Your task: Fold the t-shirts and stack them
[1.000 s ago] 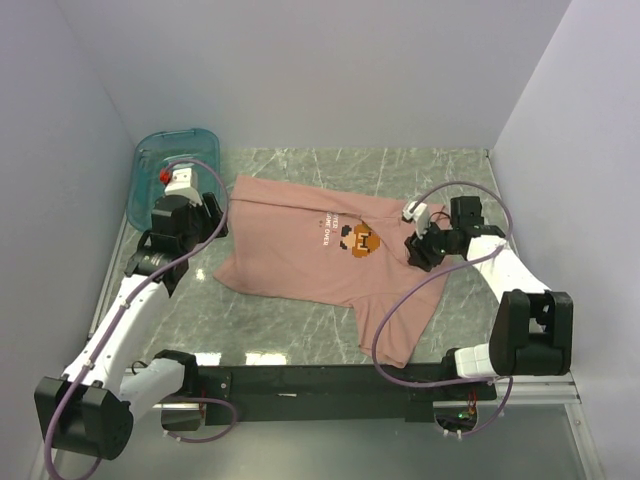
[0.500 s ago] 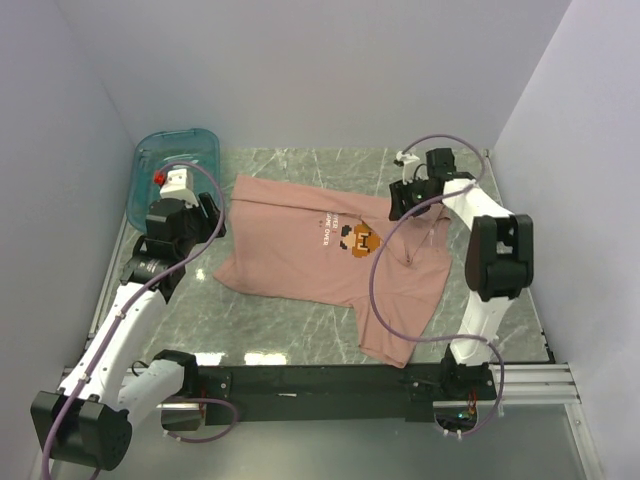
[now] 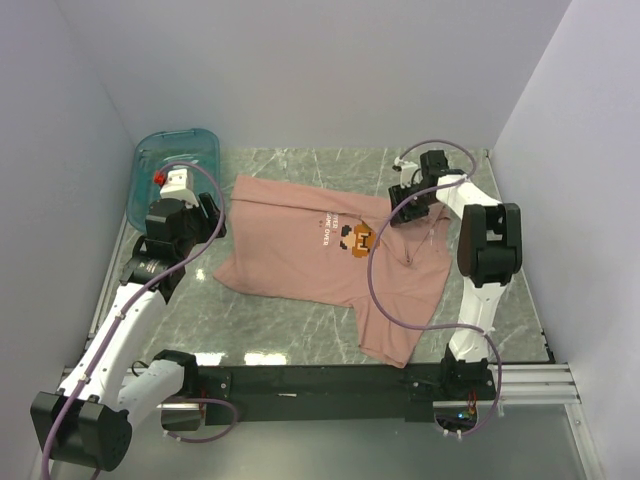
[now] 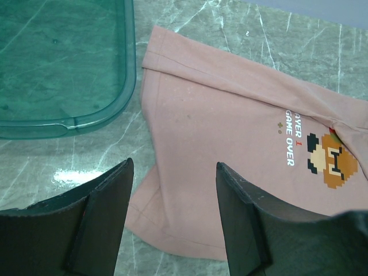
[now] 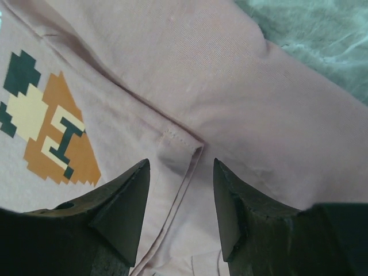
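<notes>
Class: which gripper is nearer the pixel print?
The right gripper, beside the pixel print on the pink cotton t-shirt; the left gripper hangs by the teal plastic bin.

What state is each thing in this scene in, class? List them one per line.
t-shirt, spread out print up, creased, partly folded.
bin, upright, nothing visible inside.
left pincer, open, empty, above the t-shirt's edge.
right pincer, open, empty, close over a t-shirt seam.
</notes>
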Action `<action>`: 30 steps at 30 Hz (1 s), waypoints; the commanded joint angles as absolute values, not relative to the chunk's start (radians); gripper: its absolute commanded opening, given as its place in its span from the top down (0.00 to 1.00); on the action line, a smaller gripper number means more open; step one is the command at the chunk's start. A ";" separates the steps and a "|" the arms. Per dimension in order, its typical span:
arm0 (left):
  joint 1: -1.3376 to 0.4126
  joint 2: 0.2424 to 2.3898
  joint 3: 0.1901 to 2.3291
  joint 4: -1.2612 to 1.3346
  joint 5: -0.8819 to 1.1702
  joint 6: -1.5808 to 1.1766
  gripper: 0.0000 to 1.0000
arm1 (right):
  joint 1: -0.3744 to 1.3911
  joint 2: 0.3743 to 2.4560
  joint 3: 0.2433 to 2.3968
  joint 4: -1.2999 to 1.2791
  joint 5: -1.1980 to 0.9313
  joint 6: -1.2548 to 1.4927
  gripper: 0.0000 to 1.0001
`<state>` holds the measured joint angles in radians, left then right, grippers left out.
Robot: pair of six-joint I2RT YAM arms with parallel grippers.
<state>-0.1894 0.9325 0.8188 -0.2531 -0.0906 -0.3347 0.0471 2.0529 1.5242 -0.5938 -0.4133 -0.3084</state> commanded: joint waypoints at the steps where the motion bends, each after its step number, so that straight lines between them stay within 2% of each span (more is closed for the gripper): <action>1: -0.189 0.920 0.815 -0.221 -0.072 -0.324 0.36 | 0.046 2.086 1.571 -0.620 -0.437 -0.322 0.45; 6: -0.189 0.923 0.813 -0.219 -0.071 -0.324 0.36 | 0.048 2.111 1.588 -0.629 -0.440 -0.327 0.47; 9: -0.189 0.923 0.813 -0.219 -0.071 -0.324 0.36 | 0.049 2.100 1.577 -0.630 -0.463 -0.334 0.51; 15: -0.189 0.925 0.815 -0.218 -0.069 -0.324 0.35 | 0.049 2.079 1.559 -0.640 -0.509 -0.350 0.64; 24: -0.190 0.927 0.813 -0.219 -0.067 -0.324 0.35 | 0.054 2.023 1.513 -0.640 -0.534 -0.368 0.90; 30: -0.189 0.925 0.813 -0.219 -0.066 -0.324 0.35 | 0.078 1.950 1.442 -0.644 -0.564 -0.405 0.94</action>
